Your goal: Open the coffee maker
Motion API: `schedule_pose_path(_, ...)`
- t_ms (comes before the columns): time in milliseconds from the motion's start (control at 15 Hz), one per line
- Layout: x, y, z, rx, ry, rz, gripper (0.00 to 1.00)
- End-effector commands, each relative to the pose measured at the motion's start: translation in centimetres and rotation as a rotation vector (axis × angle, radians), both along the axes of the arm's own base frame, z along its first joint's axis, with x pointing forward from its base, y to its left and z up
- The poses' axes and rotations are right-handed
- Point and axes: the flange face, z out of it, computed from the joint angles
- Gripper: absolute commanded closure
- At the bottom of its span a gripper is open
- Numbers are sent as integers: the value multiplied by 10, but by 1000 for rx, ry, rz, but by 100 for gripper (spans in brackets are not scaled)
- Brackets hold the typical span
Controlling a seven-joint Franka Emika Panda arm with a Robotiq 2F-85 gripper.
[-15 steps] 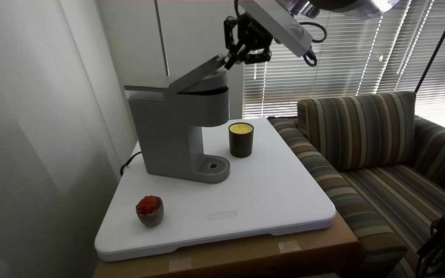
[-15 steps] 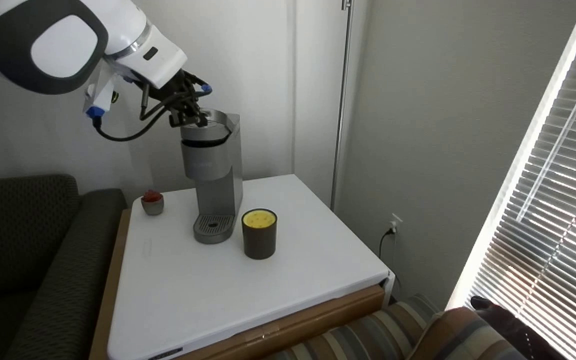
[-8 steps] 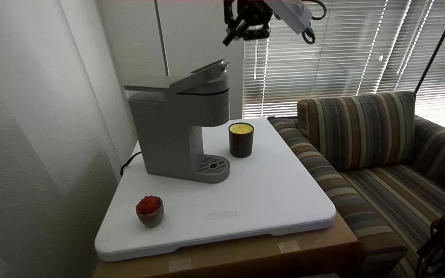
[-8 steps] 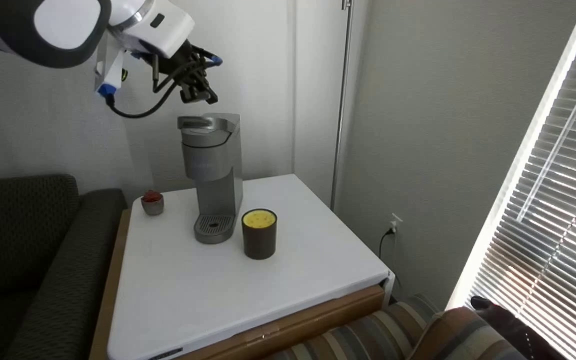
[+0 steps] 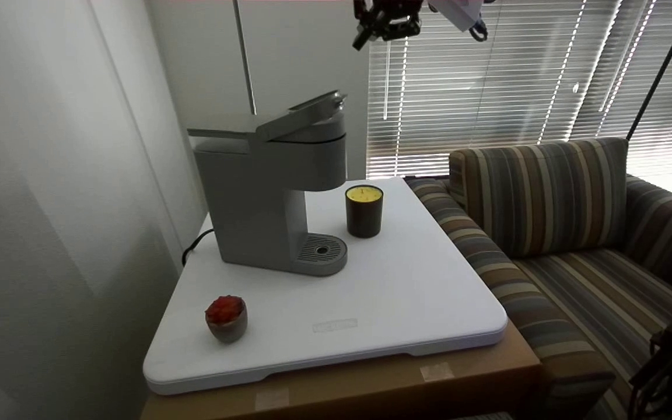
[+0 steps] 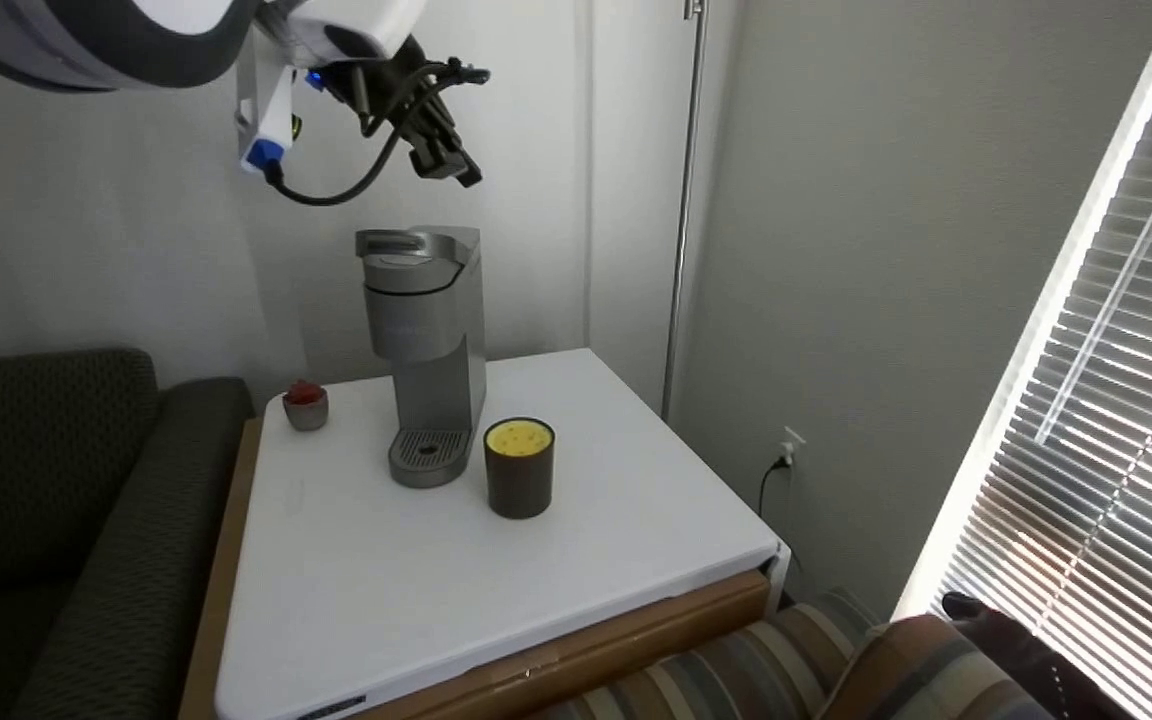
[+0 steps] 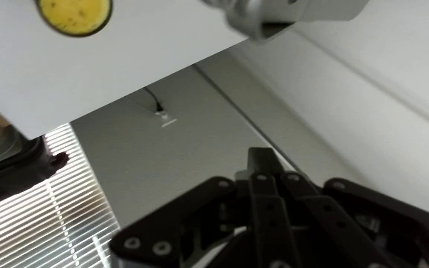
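One second ago a dark gap showed in the coffee maker (image 5: 254, 198), which stands upright at ten o'clock on the white tabletop (image 5: 417, 291) in an exterior view; that gap has now sunk to a thin seam under the lid (image 5: 300, 116). Your gripper (image 5: 361, 42) has come off the lid's front end and hangs well apart, at one o'clock from the machine; in the wrist view its fingers (image 7: 263, 160) are drawn together, with nothing seen between them. For your task that reads as a setback: the lid looks dropped back rather than raised, so you will probably need to return, catch beneath its front edge and lift further.

A thin black cord (image 5: 197, 239) curls out at the machine's eight o'clock. At seven o'clock sits a small greyish pot (image 5: 227, 321) with a knobbly red top. The machine is smooth, matte grey, boxy behind and rounded at the brew head (image 5: 317, 164), over a slotted drip base (image 5: 322, 255). Near it, at three o'clock, stands a straight-sided dark jar (image 5: 364, 214) with yellow filling, likely a candle. Well apart, also toward three, the armchair (image 5: 537, 204) wears striped cloth.
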Motion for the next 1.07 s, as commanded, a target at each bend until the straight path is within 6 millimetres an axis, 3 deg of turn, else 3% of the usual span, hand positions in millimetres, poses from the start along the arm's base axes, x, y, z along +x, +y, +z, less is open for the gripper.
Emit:
schedule_pose_path(0, -2, -46, -2, -113, 125, -87, 100)
schedule_pose_path(67, -3, -46, -5, -136, 160, -103, 100)
schedule_pose_path(333, -21, 15, -18, -44, 286, -40, 100)
schedule_pose_path(533, -22, 54, -27, -9, 366, 9, 100)
schedule_pose_path(1000, -23, 73, -34, -17, 435, 35, 100)
